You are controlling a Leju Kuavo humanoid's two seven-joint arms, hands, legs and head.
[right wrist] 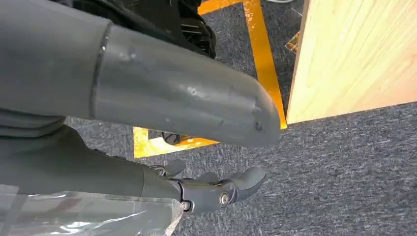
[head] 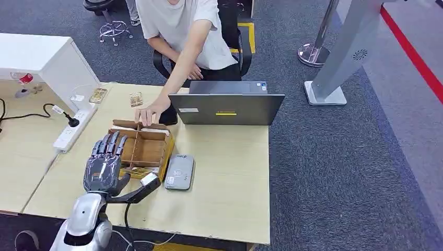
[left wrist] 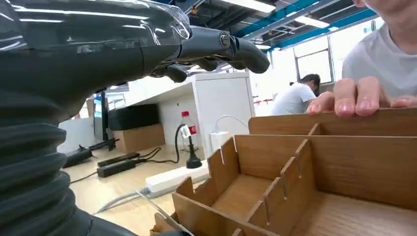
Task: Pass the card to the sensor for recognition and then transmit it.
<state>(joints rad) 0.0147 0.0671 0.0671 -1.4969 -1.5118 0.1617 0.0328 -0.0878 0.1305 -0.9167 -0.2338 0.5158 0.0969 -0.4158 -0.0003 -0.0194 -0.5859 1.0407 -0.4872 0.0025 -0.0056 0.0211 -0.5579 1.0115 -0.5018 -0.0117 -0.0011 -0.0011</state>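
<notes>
A wooden divided box (head: 147,151) stands on the table's left part. My left hand (head: 104,164) hovers over its near left corner with fingers stretched and apart, holding nothing; the left wrist view shows its fingers (left wrist: 216,49) above the box's partitions (left wrist: 295,162). Small yellowish cards (head: 135,170) lie in the box's near compartment, close under my thumb. A grey flat sensor (head: 179,171) lies just right of the box. My right hand (right wrist: 216,194) hangs beside the table over the carpet, with nothing in it.
A person seated behind the table rests a hand (head: 148,114) on the box's far wall, fingertips (left wrist: 359,96) over its edge. An open laptop (head: 227,108) stands behind the box. A power strip (head: 73,130), loose cards (head: 98,95) and a white cabinet (head: 47,60) lie to the left.
</notes>
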